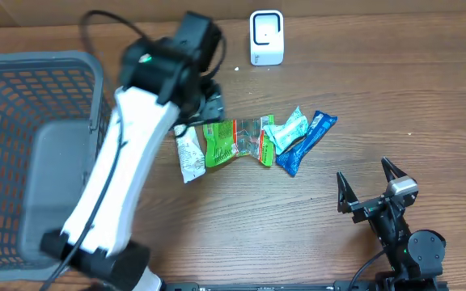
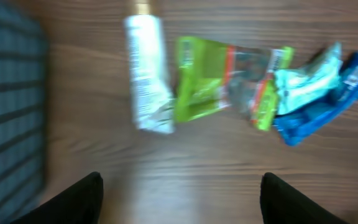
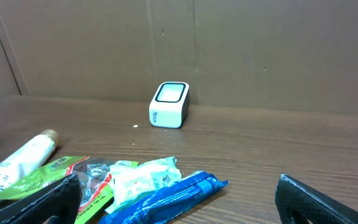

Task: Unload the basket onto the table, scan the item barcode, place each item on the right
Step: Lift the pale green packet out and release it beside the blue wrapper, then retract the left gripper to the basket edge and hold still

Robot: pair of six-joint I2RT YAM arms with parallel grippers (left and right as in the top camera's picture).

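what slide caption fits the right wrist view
A white scanner stands behind snack packets on the wooden table.

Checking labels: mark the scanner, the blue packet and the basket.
scanner [image 1: 266,34], overhead view, its top face.
blue packet [image 1: 307,144], overhead view, middle of the wrapper.
basket [image 1: 43,58], overhead view, far rim.

The left wrist view is smeared throughout. The white tube [image 2: 146,74], green packet [image 2: 201,78], pale teal packet [image 2: 306,81] and blue packet [image 2: 319,112] across its upper half show no legible print, the basket [image 2: 8,99] is cut by the left edge, and the fingers of the left end effector [image 2: 180,180] by the bottom edge. Overhead, the left arm [image 1: 128,153] hides the tube's upper end at centre, and the packets' print is too small to read. In the right wrist view the tube runs off the lower left edge, and the fingers of the right end effector [image 3: 178,186] off the bottom.
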